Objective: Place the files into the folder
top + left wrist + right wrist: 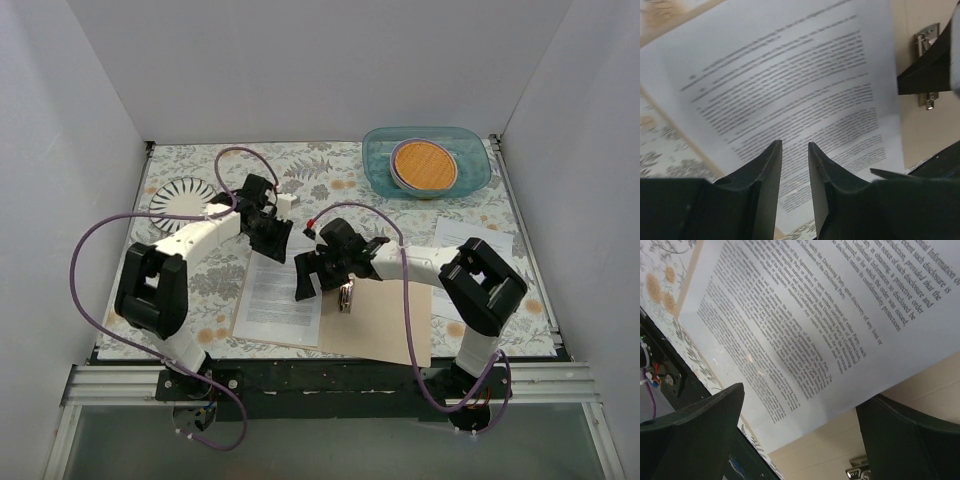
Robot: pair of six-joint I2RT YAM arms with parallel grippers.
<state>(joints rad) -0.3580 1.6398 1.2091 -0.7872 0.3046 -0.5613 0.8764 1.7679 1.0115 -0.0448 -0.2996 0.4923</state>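
Observation:
The tan folder (385,325) lies open near the table's front edge, its metal clip (345,297) at the spine. A white printed sheet (280,298) lies flat on its left half. Another printed sheet (472,240) lies on the table to the right, partly under my right arm. My left gripper (270,236) hovers over the first sheet's top edge, its jaws slightly apart and empty; the left wrist view shows the gripper (794,145), the sheet (790,75) and the clip (926,40). My right gripper (310,275) is wide open over the sheet's right edge (815,315), the tan cover (865,440) below it.
A teal bowl (425,160) holding an orange disc and small plates stands at the back right. A white ribbed plate (185,196) sits at the back left. White walls enclose the floral tablecloth (330,170) on three sides.

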